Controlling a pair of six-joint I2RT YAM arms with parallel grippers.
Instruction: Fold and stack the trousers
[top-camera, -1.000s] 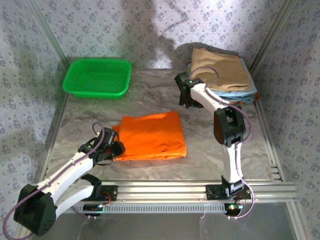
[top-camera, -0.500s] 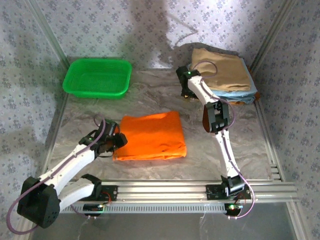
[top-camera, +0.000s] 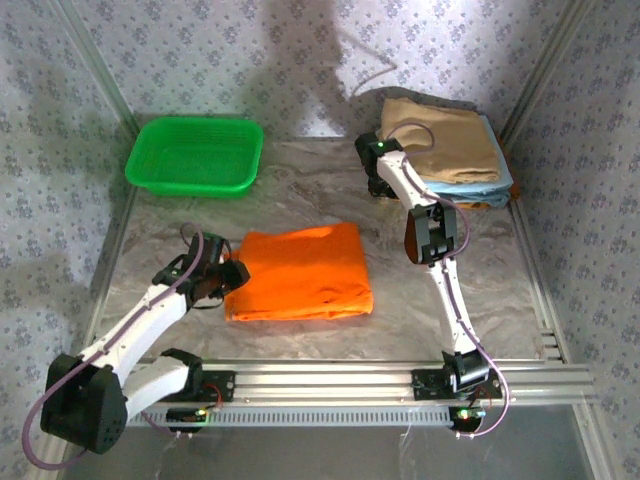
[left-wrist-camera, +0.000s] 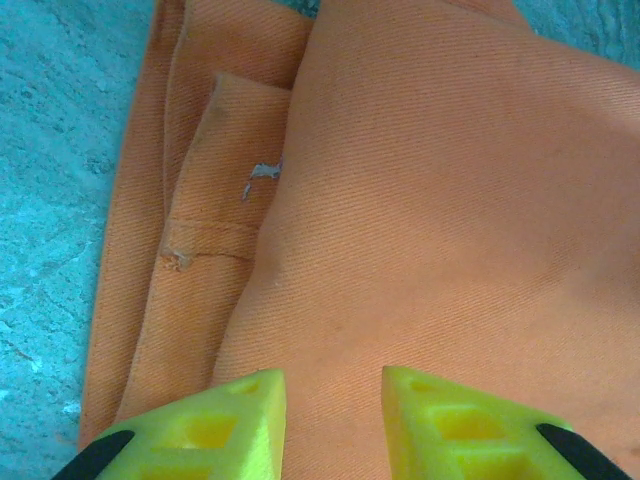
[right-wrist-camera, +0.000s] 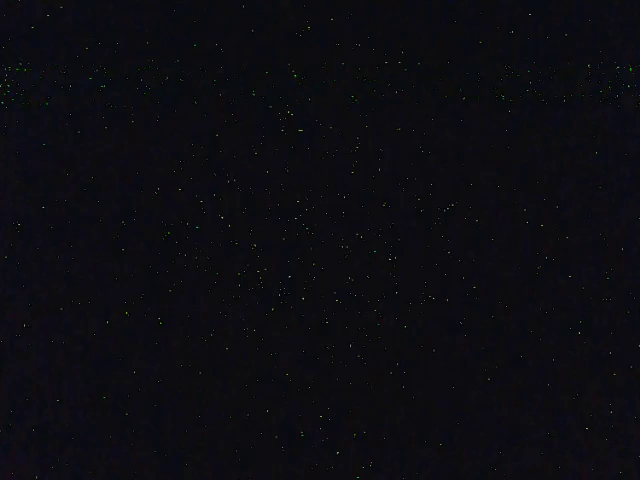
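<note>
The left gripper (top-camera: 228, 280) sits at the left edge of the trousers (top-camera: 305, 268), low over the cloth. In the left wrist view its yellow fingers (left-wrist-camera: 240, 420) stand a little apart, with orange fabric visible in the gap between them (both tips lie above the cloth, neither under it). The trousers lie folded into a flat rectangle on the table (top-camera: 300, 190), near its centre. The layered edges of the fold run along the left side.

Farther back on the right, the right gripper (top-camera: 383, 186) is at the near-left corner of the stack of garments. The state of its fingers cannot be told. The stack is a tan garment (top-camera: 445, 135) on top of light blue garments (top-camera: 470, 190). The green basket (top-camera: 190, 187) stands at the far left, well apart from the trousers.
</note>
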